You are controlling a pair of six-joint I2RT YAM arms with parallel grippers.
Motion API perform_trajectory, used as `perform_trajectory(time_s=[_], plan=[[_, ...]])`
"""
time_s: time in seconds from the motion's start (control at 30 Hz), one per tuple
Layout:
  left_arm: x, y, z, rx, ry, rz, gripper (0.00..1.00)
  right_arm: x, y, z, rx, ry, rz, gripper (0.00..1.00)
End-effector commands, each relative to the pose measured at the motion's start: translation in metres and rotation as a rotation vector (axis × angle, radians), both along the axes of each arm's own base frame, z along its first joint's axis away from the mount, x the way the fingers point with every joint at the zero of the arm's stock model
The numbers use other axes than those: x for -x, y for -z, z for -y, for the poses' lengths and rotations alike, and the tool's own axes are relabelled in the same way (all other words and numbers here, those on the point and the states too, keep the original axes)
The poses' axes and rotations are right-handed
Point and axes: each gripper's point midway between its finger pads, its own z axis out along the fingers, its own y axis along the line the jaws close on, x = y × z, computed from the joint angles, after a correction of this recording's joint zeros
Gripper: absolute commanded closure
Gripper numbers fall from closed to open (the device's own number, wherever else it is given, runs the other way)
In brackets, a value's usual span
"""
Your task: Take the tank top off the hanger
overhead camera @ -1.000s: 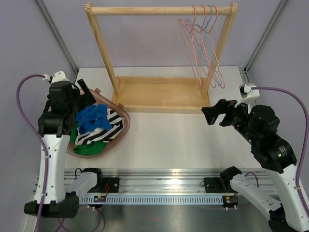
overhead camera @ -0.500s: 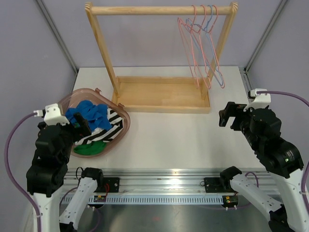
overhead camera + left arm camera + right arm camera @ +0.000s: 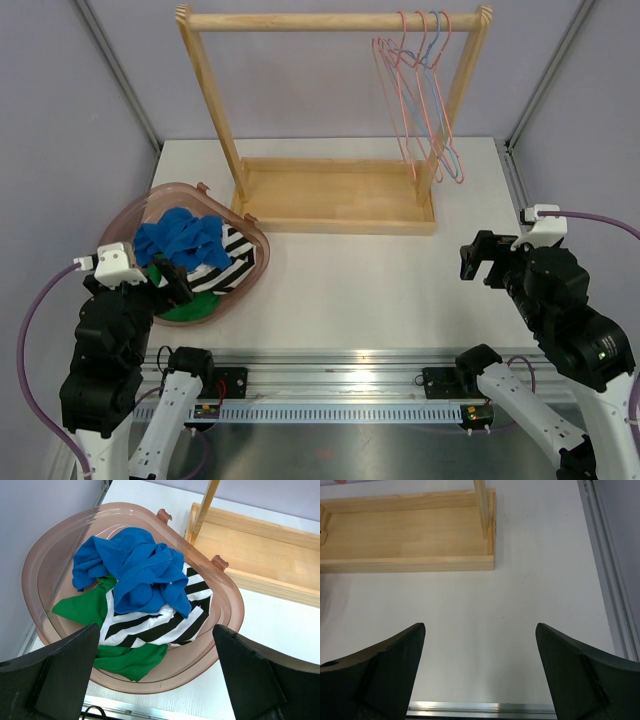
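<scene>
Several bare wire hangers [image 3: 425, 90] hang at the right end of the wooden rack's rod [image 3: 330, 20]; no garment is on any of them. A blue garment [image 3: 185, 238] lies crumpled on a black-and-white striped one [image 3: 228, 262] and a green one [image 3: 185, 308] in the brown basket [image 3: 255, 245]. I cannot tell which is the tank top. My left gripper [image 3: 170, 283] is open and empty, above the basket's near edge; its wrist view shows the striped and green garments between its jaws [image 3: 155, 680]. My right gripper [image 3: 480, 258] is open and empty over bare table [image 3: 480, 670].
The rack's wooden base tray [image 3: 330, 195] sits at the back middle and shows in the right wrist view [image 3: 405, 535] and the left wrist view [image 3: 260, 550]. The basket rim [image 3: 235, 605] nearly touches the tray's left corner. A metal rail [image 3: 330, 385] runs along the near edge.
Both arms have drawn back toward the near edge: the left from the far side of the basket to its near side, the right away from the rack to the right. The hangers sway slightly.
</scene>
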Motion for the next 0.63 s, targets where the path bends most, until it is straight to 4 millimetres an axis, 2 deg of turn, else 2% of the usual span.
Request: perform_trajectory(time_s=[0.0, 0.33, 0.6], plan=[[-0.005, -0.006, 0.006, -0.007, 0.039, 0.037, 0.01, -0.005, 0.003, 0.004, 0.014, 0.025, 0.013, 0.00], [-0.017, -0.010, 0.013, 0.011, 0.065, 0.082, 0.01, -0.016, 0.004, -0.006, -0.006, 0.015, 0.007, 0.00], [-0.019, -0.011, 0.013, 0.006, 0.065, 0.082, 0.01, -0.017, 0.000, -0.009, -0.024, 0.001, 0.020, 0.00]])
